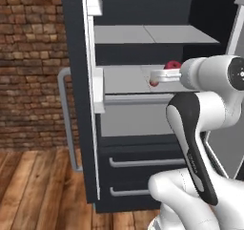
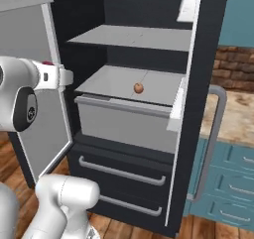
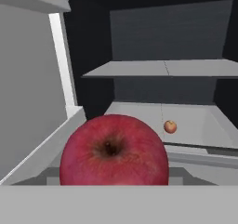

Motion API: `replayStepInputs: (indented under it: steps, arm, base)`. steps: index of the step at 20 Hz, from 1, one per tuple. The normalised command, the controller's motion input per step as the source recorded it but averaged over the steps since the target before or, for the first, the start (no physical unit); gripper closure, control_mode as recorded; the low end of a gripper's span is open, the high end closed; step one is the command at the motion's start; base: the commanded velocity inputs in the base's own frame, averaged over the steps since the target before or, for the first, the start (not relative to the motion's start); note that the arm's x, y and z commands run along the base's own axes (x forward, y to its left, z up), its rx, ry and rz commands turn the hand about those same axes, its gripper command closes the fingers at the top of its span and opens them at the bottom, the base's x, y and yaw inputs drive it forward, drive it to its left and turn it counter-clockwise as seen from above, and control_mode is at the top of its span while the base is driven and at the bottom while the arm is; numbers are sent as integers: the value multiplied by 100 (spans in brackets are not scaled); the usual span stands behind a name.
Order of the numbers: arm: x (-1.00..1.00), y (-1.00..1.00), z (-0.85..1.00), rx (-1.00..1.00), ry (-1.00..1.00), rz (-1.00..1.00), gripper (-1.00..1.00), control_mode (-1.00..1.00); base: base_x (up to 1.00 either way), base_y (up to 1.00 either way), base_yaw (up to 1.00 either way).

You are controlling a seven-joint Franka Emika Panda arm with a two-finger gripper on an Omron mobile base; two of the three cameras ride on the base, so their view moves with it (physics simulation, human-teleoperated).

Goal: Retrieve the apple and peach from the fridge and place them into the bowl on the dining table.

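Counting the fruit gave two: one apple (image 3: 114, 149), dark red with its stem dimple facing the hand camera, and one peach (image 3: 170, 126), small and orange-pink, lying alone on the grey middle shelf (image 2: 158, 87) of the fridge (image 2: 124, 149). The fridge was a single dark charcoal unit with both doors swung open, two grey shelves visible inside, a pale crisper box beneath the lower shelf, and two drawers (image 2: 121, 171) at the bottom, each with one grey bar handle. One vertical bar handle (image 1: 66, 119) showed on the left door and one on the right door. The gripper (image 1: 159, 76) stood in front of the open compartment at about middle-shelf height, well apart from the peach, which sat farther back on that shelf. In the hand view the apple lay very close to the camera, low and centred, right where the fingers would rise (the fingertips themselves were hidden behind it and the grey band). In the left base view a bit of dark red showed at the gripper's end. The jaws stood wide, and the apple appeared to be held between them, though the contact itself could not be seen.
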Motion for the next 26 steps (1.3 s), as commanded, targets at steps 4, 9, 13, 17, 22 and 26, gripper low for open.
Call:
replayStepInputs:
  steps: [4,9,13,17,22,26]
  arm:
    - [0,0,0,0,0,0,100,100]
    - [0,0,0,0,0,0,100,100]
    - [0,0,0,0,0,0,100,100]
    - [0,0,0,0,0,0,100,100]
    - [0,0,0,0,0,0,100,100]
    - [0,0,0,0,0,0,100,100]
  base:
    - [-78,-2,62]
    - [-69,-11,77]
    - [-53,-1,86]
    - [-32,0,94]
    - [-37,0,91]
    - [-39,1,89]
